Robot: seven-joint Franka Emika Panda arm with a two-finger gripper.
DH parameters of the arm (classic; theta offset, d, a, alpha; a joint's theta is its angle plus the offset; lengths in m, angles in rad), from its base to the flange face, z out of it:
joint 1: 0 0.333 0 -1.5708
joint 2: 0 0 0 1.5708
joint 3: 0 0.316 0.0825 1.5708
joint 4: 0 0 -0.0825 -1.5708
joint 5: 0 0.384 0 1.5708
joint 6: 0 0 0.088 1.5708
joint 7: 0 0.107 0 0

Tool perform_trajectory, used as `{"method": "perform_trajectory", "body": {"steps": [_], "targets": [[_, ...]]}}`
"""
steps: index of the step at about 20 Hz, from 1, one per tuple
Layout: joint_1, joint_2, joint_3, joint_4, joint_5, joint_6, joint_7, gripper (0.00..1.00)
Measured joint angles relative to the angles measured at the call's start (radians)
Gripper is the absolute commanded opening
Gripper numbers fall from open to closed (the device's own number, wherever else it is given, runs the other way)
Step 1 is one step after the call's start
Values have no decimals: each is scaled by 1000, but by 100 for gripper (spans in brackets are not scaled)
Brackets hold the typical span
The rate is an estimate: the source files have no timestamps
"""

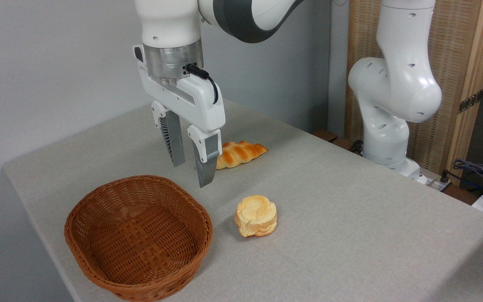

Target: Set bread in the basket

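So far nothing has been put in the basket [138, 235]. The bread [256, 215] is seen on the tabletop [350, 218], just beside the basket. The pincer [189, 165] is held spread and empty above them.

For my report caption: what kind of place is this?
Probably a robotics lab, not a kitchen: a white robot arm is bolted beside a cloth-covered table, loose cables lie nearby, and the bread looks like a prop.
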Motion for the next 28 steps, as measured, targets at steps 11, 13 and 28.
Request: {"method": "perform_trajectory", "body": {"steps": [11,13,28], "targets": [[0,0,0,0,0,-7,0,100],[0,0,0,0,0,-7,0,100],[0,-4,12,0,13,-49,10,100]]}}
